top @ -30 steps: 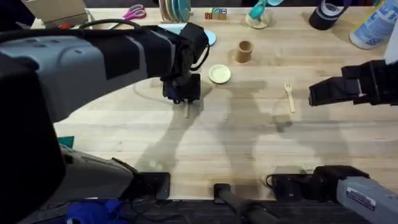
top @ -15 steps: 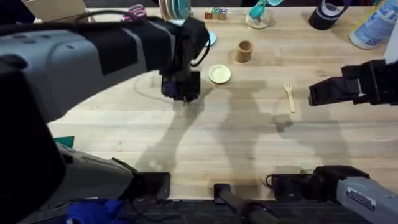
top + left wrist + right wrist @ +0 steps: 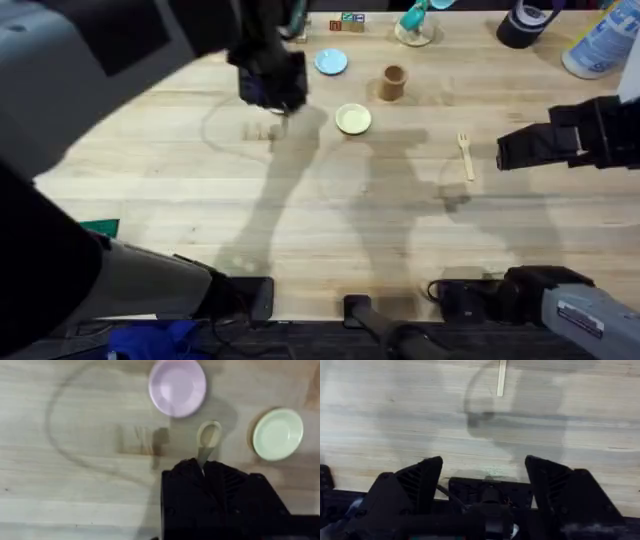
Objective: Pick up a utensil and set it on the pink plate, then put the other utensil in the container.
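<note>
The left tool (image 3: 202,472) is clamped on the handle of the small pale wooden spoon (image 3: 207,440), whose oval bowl hangs above the wooden table (image 3: 330,220) just beside the small round pale-pink plate (image 3: 177,387), while the right tool (image 3: 485,477) stands apart, the pale wooden fork (image 3: 465,155) lying near it.

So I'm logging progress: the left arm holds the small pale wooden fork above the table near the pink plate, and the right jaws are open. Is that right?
One thing is off: the left gripper holds the small pale wooden spoon, its oval bowl clear in the left wrist view beside the small round pale-pink plate. The small pale wooden fork lies on the table. The right gripper is open.
</note>
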Available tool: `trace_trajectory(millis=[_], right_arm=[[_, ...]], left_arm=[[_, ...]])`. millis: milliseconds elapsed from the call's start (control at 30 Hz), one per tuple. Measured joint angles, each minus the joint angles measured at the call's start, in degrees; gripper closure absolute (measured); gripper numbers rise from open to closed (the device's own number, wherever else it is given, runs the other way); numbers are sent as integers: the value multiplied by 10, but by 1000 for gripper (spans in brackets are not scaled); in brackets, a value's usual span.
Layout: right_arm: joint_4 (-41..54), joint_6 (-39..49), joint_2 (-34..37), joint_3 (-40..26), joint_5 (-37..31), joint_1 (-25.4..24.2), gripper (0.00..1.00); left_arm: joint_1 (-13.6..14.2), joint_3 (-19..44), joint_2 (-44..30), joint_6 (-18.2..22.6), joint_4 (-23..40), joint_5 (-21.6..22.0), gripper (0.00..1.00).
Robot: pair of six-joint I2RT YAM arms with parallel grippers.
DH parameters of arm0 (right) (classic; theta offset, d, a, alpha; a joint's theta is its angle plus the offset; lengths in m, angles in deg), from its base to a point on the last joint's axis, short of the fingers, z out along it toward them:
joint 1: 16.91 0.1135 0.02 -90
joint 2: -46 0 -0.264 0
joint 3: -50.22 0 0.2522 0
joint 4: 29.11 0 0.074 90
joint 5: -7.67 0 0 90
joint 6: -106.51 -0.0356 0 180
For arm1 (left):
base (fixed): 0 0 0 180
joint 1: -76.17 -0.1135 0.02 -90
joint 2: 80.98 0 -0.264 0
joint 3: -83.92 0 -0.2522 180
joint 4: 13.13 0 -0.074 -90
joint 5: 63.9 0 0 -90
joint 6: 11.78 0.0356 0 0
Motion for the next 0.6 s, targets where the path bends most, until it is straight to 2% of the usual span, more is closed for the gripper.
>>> trace_trajectory(millis=[133,233,433,600], right_arm=[[0,0,0,0,0,0,3],[-1,0,0,0,0,0,3],[-5,0,0,0,0,0,3],[-6,0,0,0,0,0,3]], left_arm=[[-48,4,0,23,-22,-17,961],[-70,4,0,35,-30,-26,961],[-79,5,-1,62,-65,-39,961],[-79,41,-43,66,-53,-41,961]])
